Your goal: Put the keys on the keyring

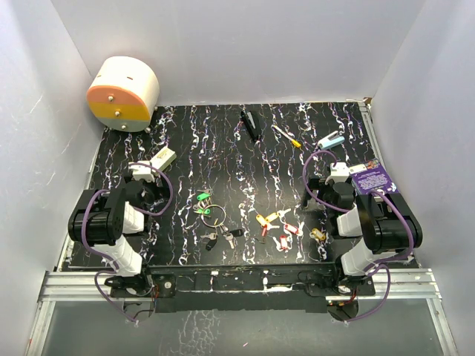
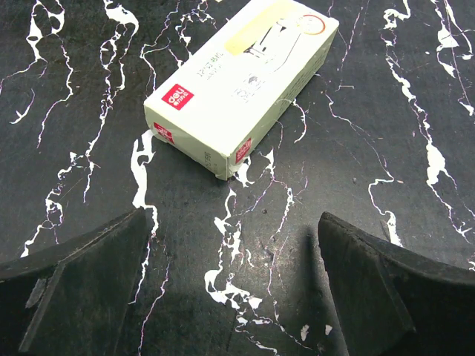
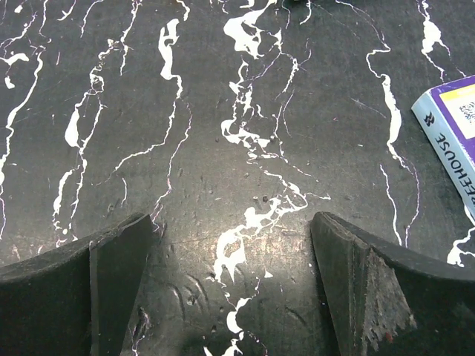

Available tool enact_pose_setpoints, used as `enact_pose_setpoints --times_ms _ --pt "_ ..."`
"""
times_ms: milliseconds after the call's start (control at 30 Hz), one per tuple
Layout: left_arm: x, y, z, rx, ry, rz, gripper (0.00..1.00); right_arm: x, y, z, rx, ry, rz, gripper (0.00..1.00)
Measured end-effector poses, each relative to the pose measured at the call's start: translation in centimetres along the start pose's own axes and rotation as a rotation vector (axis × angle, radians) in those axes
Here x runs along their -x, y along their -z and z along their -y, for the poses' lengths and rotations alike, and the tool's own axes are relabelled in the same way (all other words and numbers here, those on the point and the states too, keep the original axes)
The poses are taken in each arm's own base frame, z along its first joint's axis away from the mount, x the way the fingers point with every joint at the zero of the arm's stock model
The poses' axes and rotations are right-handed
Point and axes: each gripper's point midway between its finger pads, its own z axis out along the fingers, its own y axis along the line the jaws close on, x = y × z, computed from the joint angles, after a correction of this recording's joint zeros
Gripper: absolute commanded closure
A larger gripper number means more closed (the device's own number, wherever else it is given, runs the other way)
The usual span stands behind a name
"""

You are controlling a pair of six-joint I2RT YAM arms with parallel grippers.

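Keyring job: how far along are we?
Done: nothing visible. The loose keys, with red and yellow heads, lie on the table to the right of the keyring, apart from it. In hand: nothing. The left pincer and right pincer are both open and empty over bare tabletop. Left: pick up each loose key and thread it onto the keyring.

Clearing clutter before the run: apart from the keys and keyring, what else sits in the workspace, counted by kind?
Round white-and-orange drum: 1
Cream box: 1
Black stapler: 1
Yellow-handled screwdriver: 1
Light blue stapler: 1
Purple box: 1
Total: 6
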Motion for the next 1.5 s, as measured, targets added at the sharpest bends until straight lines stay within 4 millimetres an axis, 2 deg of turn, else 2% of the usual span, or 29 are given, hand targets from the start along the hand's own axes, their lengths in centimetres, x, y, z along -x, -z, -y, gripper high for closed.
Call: enact_pose_setpoints --times_ms 600,667,733,867,933,1033,1067,1133,1200,1267,1400,1500 --pt "-0.3 -0.1 0.4 -0.028 -0.006 -0.029 0.03 1.5 -0.2 -0.5 0.032 0.021 0.06 0.02" --pt "0.1 -0.4 0.7 -0.048 -0.011 -0.057 0.03 1.8 -0.3 -0.5 0.031 0.022 0.071 0.05" --pt "2.1 -0.9 1.3 -0.085 -0.032 -0.04 0.04 2.2 -0.3 -0.4 0.025 0.022 0.083 0.06" --pt "8.5 -1.3 3.3 -0.217 -0.108 0.049 0.14 3.9 0.2 -0.8 0.021 0.027 0.089 0.09" --pt "11.9 -2.2 4.9 -0.316 -0.158 0.067 0.15 6.6 -0.3 -2.3 0.056 0.029 0.099 0.12" --pt "14.2 -2.2 7.9 -0.464 -0.262 0.055 0.15 12.2 -0.6 -5.8 0.142 0.028 0.152 0.17" --pt "14.2 -1.7 9.5 -0.528 -0.307 0.031 0.15 13.5 -0.3 -7.2 0.178 0.03 0.163 0.2" --pt "13.2 -0.3 13.2 -0.675 -0.393 -0.035 0.16 15.0 0.5 -9.9 0.248 0.028 0.163 0.24" --pt "11.7 1.6 16.2 -0.81 -0.456 -0.09 0.16 14.7 1.4 -12.7 0.326 0.028 0.119 0.3" --pt "9.9 3.5 18.0 -0.914 -0.489 -0.143 0.17 13.0 2.4 -15.1 0.401 0.026 0.041 0.36" --pt "6.4 6.7 19.3 -1.036 -0.493 -0.266 0.22 8.7 4.7 -18.0 0.51 0.005 -0.141 0.41" --pt "4.6 8.1 19.0 -1.047 -0.475 -0.331 0.23 6.9 6.8 -19.7 0.573 -0.008 -0.231 0.43"
